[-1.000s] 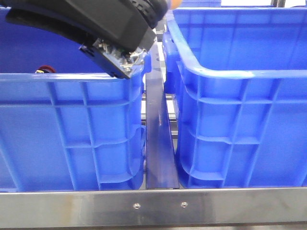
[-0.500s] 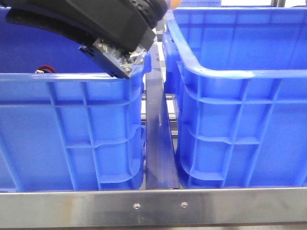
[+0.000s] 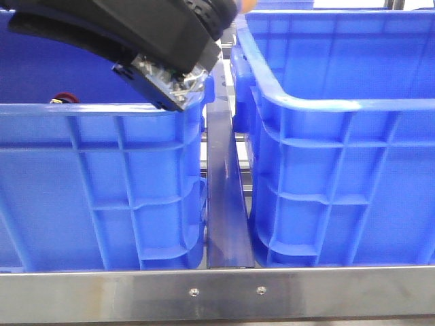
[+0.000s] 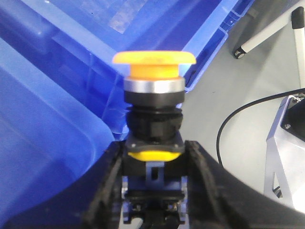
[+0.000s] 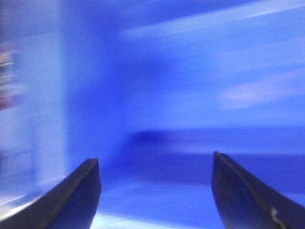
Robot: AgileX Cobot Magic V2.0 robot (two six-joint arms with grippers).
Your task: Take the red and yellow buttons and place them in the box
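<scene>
Crates [image 3: 102,183] side by side — left claw [image 4: 155,164] clamps yellow button [image 4: 153,71], right claw [image 5: 155,191] spread.

Industrial workshop or lab bay: two blue ribbed plastic crates [image 3: 102,183] [image 3: 340,170] side by side, brushed-metal rail with screws [image 3: 217,292], grey floor [image 4: 228,95], loose black cable [image 4: 238,119].

Yellow button [image 4: 153,67]: orange-yellow mushroom cap, silver ring beneath it, black ribbed body, yellow band at the base between the black fingers [image 4: 106,191] of the left tool [image 4: 153,191]. Box [image 3: 353,136]: bright blue, ribbed grid pattern on outer walls. Second crate [image 3: 102,183]: same blue, same grid. Right tool [image 5: 155,191]: dark fingers against blurred blue. Rail [image 3: 217,293]: bare silver metal.
</scene>
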